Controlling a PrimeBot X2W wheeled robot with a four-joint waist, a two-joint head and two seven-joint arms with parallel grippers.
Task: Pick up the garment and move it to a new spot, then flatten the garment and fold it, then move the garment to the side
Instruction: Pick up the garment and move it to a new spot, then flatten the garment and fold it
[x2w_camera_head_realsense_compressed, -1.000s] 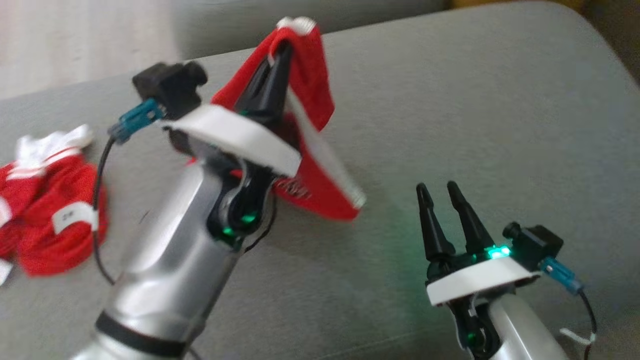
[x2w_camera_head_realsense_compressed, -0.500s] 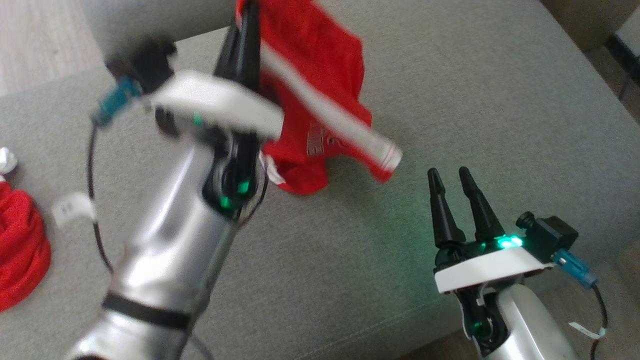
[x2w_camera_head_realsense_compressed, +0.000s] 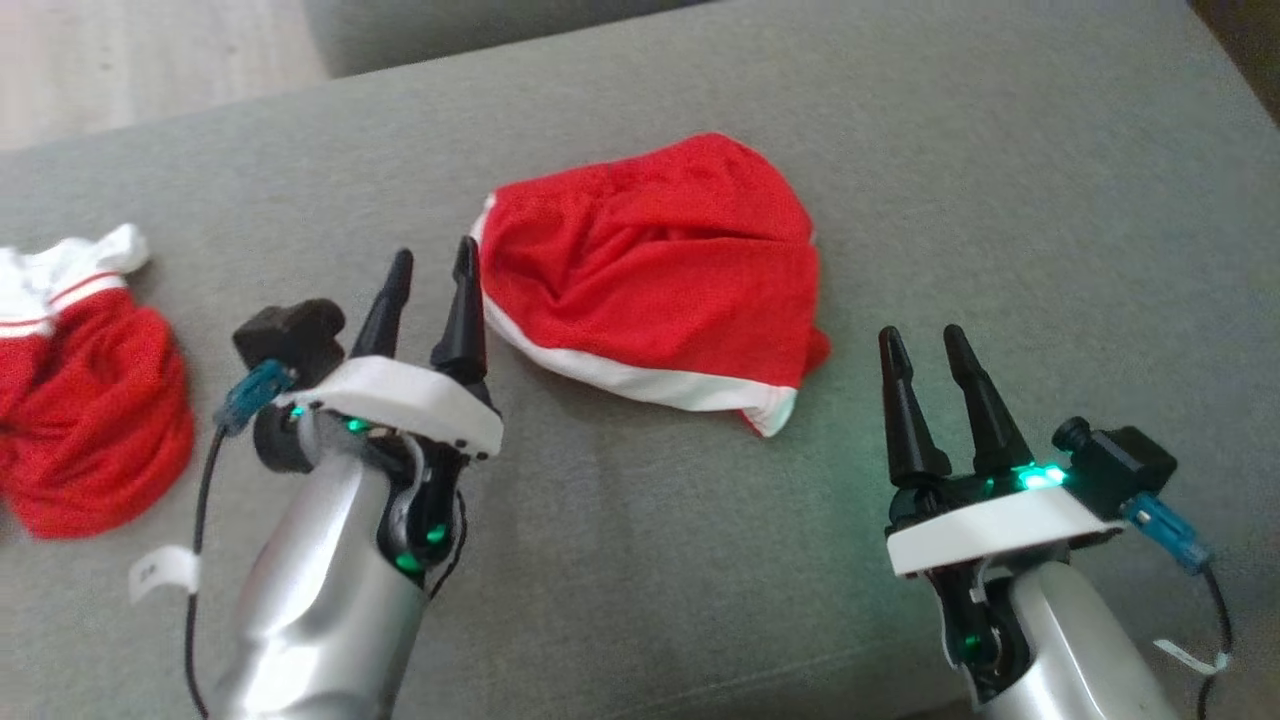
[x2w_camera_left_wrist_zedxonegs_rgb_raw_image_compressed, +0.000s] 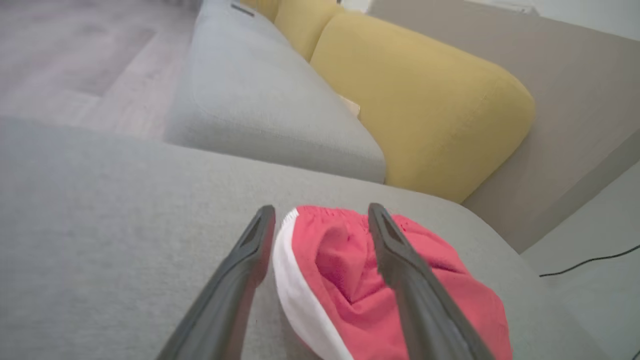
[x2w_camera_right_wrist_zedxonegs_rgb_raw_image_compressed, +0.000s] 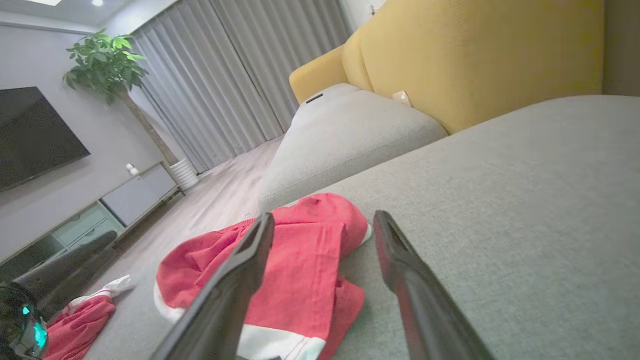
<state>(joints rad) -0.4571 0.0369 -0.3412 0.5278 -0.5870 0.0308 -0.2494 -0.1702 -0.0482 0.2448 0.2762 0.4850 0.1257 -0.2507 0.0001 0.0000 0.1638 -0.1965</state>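
Whereas a second ago the left gripper (x2w_camera_head_realsense_compressed: 432, 252) was clamped on the red garment (x2w_camera_head_realsense_compressed: 650, 270) and held it up off the grey sofa seat (x2w_camera_head_realsense_compressed: 1000, 180), its two dark fingers now stand apart and empty. The garment lies in a crumpled heap on the seat, white band along its near edge. The left gripper sits just at the garment's left edge; whether a fingertip touches the cloth cannot be told. The right gripper (x2w_camera_head_realsense_compressed: 919, 334) has kept its place at the lower right, fingers spread as before, holding nothing, near the garment's right corner but apart from it. The head camera itself has swung between frames, so the second red garment (x2w_camera_head_realsense_compressed: 90, 430) at the far left shows more fully than half a second ago, with a white tag (x2w_camera_head_realsense_compressed: 165, 572) on the left gripper's cable near it.

The left wrist view looks along the parted fingers at the garment (x2w_camera_left_wrist_zedxonegs_rgb_raw_image_compressed: 360, 280) beyond them. It adds what the head view lacks: a yellow cushion (x2w_camera_left_wrist_zedxonegs_rgb_raw_image_compressed: 425, 100) behind the seat, another grey cushion (x2w_camera_left_wrist_zedxonegs_rgb_raw_image_compressed: 260, 110) beside it, and a dark cable (x2w_camera_left_wrist_zedxonegs_rgb_raw_image_compressed: 585, 262) on the floor.

The right wrist view gives the garment (x2w_camera_right_wrist_zedxonegs_rgb_raw_image_compressed: 300, 270) from the other side, past that gripper's open fingers. It alone brings in the room: a television (x2w_camera_right_wrist_zedxonegs_rgb_raw_image_compressed: 35, 135), a plant (x2w_camera_right_wrist_zedxonegs_rgb_raw_image_compressed: 105, 60) and grey curtains (x2w_camera_right_wrist_zedxonegs_rgb_raw_image_compressed: 240, 70).
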